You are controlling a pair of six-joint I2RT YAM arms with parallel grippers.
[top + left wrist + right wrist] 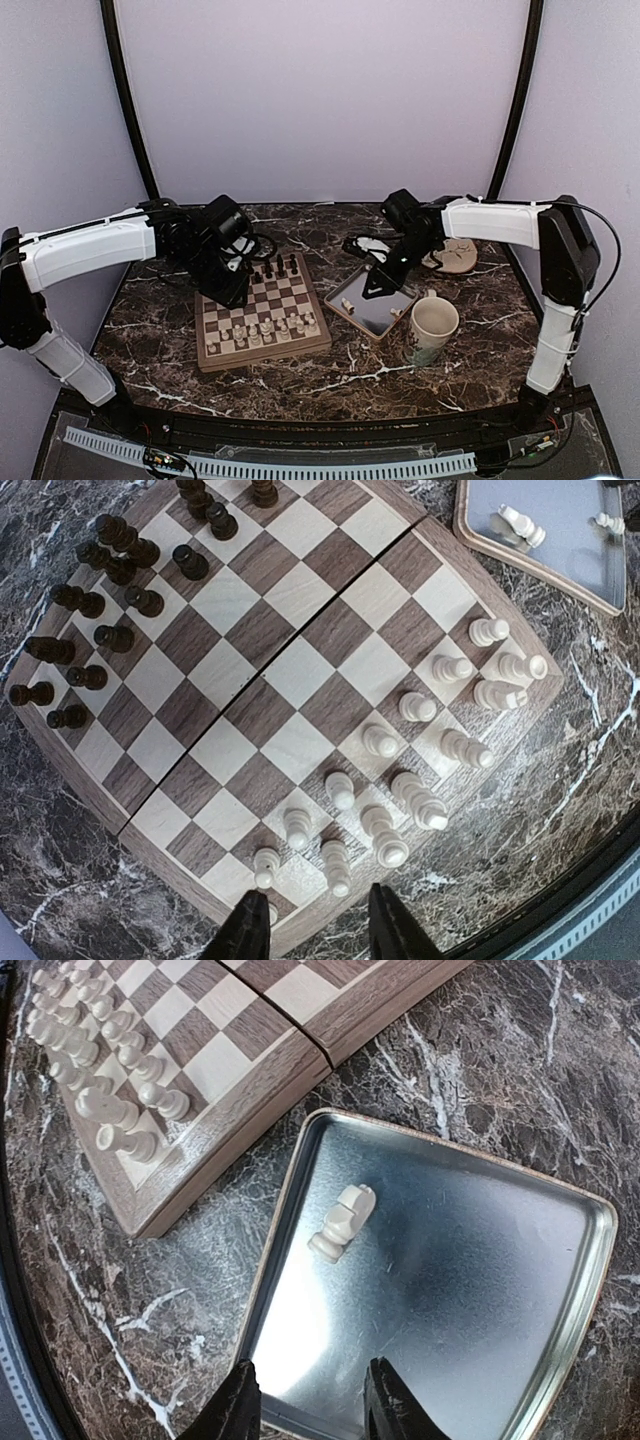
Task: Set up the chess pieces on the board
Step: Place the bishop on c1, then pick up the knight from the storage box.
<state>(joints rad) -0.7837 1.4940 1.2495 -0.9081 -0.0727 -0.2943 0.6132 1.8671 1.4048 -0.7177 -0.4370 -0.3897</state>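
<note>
Dark marble table [400, 375] carries board [262, 300], grey metal tray [372, 315], mug [432, 328], beige object [455, 257].

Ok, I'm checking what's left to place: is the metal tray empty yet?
Not empty. The tray holds a cream chess piece; the left wrist view shows a second piece.

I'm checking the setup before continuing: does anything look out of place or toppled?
Yes: two cream-white chess pieces appear to lie on their sides in the grey metal tray, beside the board rather than on it.
</note>
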